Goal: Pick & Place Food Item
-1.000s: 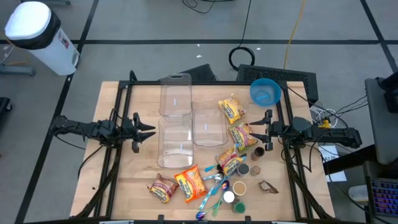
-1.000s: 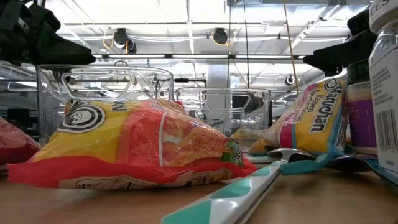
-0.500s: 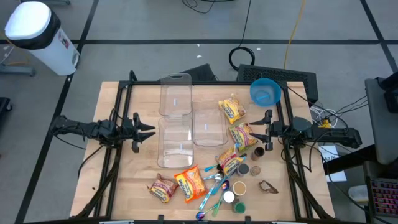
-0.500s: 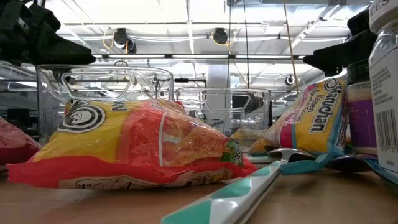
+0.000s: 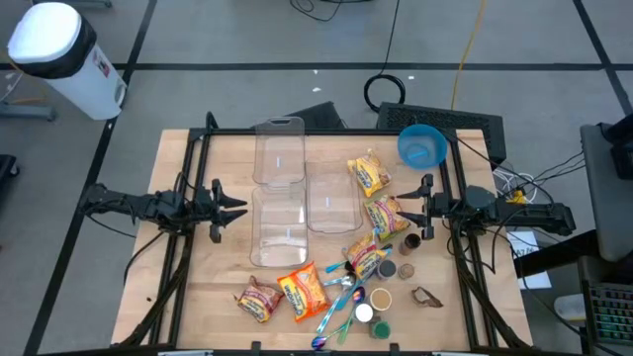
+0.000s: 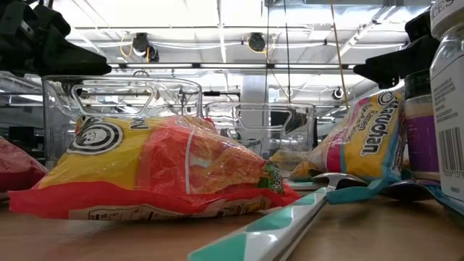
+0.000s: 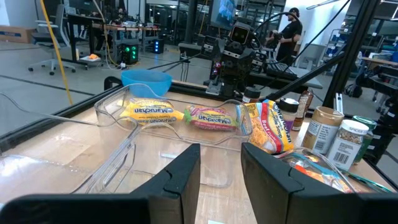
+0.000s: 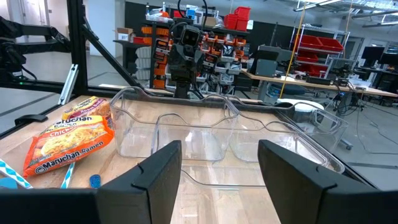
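Nothing was placed: my left tool (image 5: 240,205) and right tool (image 5: 398,206) hung parted, empty; noodle packets (image 5: 305,290) lay outside the clear tubs (image 5: 282,225).

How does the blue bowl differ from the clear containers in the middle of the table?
The blue bowl is round, opaque and sits at the far right corner; the clear containers are rectangular, see-through and grouped at the centre. The bowl is smaller than any container. All look empty and sit upright.
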`<state>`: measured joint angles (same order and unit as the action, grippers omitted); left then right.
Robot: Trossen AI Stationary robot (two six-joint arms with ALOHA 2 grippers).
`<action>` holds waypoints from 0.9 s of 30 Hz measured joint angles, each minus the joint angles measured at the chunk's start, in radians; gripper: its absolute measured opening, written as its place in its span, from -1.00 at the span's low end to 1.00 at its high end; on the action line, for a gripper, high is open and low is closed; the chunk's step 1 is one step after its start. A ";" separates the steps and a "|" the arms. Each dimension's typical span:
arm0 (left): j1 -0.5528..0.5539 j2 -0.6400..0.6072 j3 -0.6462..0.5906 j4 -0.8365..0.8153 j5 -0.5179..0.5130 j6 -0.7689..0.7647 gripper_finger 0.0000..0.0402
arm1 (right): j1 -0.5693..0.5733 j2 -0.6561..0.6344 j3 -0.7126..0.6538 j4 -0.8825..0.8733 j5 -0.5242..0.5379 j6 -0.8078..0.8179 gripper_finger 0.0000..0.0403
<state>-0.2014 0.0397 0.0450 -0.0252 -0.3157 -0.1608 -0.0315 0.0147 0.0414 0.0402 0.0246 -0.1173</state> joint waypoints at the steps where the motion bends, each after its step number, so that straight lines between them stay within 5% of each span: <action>1: 0.000 0.000 0.000 0.000 0.000 0.000 -0.39 | 0.000 0.000 0.000 0.000 0.000 0.000 0.01; 10: 0.000 0.000 0.000 0.000 0.000 0.000 -0.39 | 0.000 0.004 0.000 0.094 0.002 0.001 0.03; 16: 0.000 0.000 0.000 0.000 0.000 0.000 -0.39 | 0.000 0.004 0.000 0.288 0.003 0.209 0.01; 27: 0.000 0.000 0.000 0.000 0.000 0.000 -0.39 | 0.000 0.003 0.000 0.425 0.002 0.203 0.02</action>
<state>-0.2016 0.0399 0.0449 -0.0250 -0.3157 -0.1612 -0.0311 0.0181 0.0414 0.4652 0.0261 0.0860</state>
